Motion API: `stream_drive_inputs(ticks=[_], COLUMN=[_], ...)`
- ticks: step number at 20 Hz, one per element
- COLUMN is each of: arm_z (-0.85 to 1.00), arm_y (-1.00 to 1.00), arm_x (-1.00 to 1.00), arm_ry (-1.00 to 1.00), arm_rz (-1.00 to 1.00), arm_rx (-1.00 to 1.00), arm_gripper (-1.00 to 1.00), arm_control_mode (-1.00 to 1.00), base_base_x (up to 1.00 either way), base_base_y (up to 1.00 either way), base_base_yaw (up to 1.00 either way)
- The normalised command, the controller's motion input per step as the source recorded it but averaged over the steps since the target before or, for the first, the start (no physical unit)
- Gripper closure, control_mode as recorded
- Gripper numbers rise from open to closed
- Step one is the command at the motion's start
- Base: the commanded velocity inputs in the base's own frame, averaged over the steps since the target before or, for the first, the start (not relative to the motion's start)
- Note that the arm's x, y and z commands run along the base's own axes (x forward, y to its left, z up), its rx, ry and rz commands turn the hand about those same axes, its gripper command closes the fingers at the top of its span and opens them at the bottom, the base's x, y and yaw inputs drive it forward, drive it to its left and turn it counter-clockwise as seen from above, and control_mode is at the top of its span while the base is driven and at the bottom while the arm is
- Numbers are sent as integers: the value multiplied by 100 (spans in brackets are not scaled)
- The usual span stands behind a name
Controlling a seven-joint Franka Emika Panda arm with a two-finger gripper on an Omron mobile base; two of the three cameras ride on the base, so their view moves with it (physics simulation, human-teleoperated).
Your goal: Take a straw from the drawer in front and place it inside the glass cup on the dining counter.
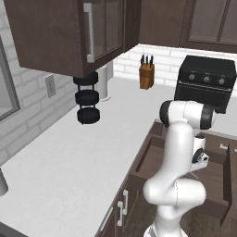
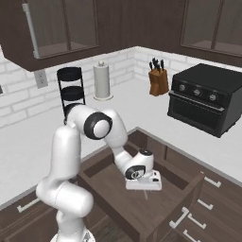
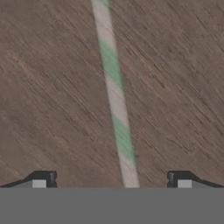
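The dark-brown drawer stands pulled out, and my hand is lowered into it. The straw, a thin pale stick with green bands, lies flat on the drawer's wooden floor. In the hand view it runs from the top down between my two fingertips. My gripper is open, straddling the straw close above it and holding nothing. From the right base view the gripper points down over the drawer's middle. The white hand is partly hidden behind the arm. The glass cup and the dining counter are out of view.
A black toaster oven, a knife block, a paper towel roll and a black tiered stand sit on the white worktop. The drawer's front wall rises close to the hand. Wall cabinets hang overhead.
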Motion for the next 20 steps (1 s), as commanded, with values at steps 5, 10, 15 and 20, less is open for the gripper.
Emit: stream_drive_inputs(ticks=[5,10,15,20], arm_z=[-27,-27,-28,-29], arm_y=[0,0,0,0], arm_x=[0,0,0,0], arm_ry=[0,0,0,0], arm_rz=[0,0,0,0], arm_rx=[0,0,0,0], arm_gripper=[-100,-100,100,100], arm_control_mode=[-100,-100,-100,-100], base_base_x=[0,0,0,0], base_base_y=[0,0,0,0], base_base_yaw=[0,0,0,0])
